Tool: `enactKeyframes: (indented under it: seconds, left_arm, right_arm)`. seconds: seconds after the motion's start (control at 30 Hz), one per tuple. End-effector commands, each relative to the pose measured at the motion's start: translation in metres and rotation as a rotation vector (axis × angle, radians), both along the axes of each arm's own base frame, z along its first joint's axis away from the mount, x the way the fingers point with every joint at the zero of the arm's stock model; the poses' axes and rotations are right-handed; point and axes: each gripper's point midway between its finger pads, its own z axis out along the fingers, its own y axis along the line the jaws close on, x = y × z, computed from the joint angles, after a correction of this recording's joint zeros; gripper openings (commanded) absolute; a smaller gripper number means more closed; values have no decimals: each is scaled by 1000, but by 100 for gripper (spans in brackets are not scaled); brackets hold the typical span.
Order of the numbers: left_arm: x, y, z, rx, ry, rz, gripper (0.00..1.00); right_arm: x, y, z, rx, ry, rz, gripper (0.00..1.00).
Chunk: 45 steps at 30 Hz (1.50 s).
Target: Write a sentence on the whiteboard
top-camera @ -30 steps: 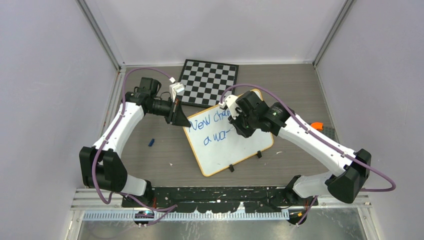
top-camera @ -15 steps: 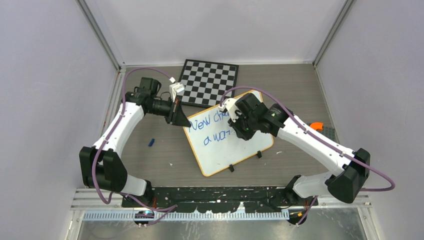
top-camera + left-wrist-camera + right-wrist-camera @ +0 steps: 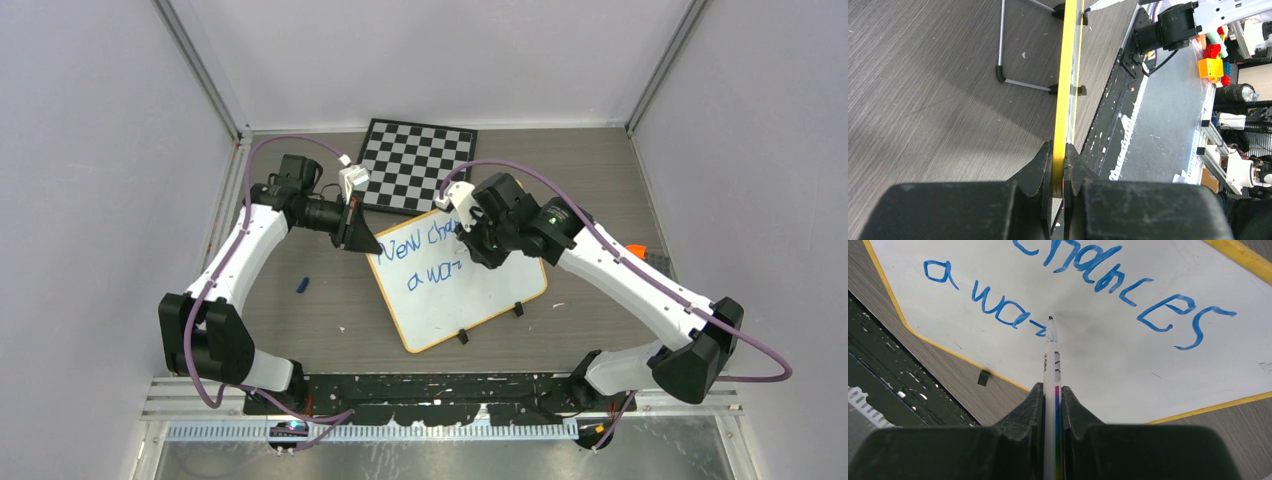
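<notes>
Right gripper (image 3: 1052,392) clamps the marker (image 3: 1051,365), left gripper (image 3: 1060,150) pinches the whiteboard (image 3: 1108,355) rim: press the tip ahead lightly, evenly, for the next letter.

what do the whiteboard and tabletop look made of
Whiteboard: smooth white face with a soft sheen, likely a coated or melamine panel; its yellow-orange rim looks like plastic. Table: matte grey laminate, probably, given the fine printed-looking wood grain.
</notes>
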Motion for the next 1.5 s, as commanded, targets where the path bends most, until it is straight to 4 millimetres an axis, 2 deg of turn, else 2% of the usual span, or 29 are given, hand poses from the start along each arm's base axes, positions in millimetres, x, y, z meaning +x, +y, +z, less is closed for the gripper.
enactKeyframes:
  seconds: [0.0,0.3,0.43,0.67,0.9,1.2,1.47]
  left_arm:
    - [8,5,-13,77,-55,10,0]
    - [9,5,-14,81,-53,10,0]
    - [10,5,-14,80,-50,12,0]
    - [9,4,-14,78,-51,9,0]
    - [8,4,-12,76,-56,7,0]
    - [8,4,-12,83,-59,8,0]
    - [7,5,-13,87,-56,9,0]
  right_arm:
    - [7,10,6,28,-14,14,0]
    - [12,-1,-15,-38,-21,-18,0]
    - [11,-2,-9,-31,-28,-21,0]
    - [3,-6,13,21,-48,-24,0]
    - [3,-15,3,-12,-45,-41,0]
    - [11,-10,-11,-35,-37,-40,0]
    - [16,-17,-10,-51,-58,-59,0]
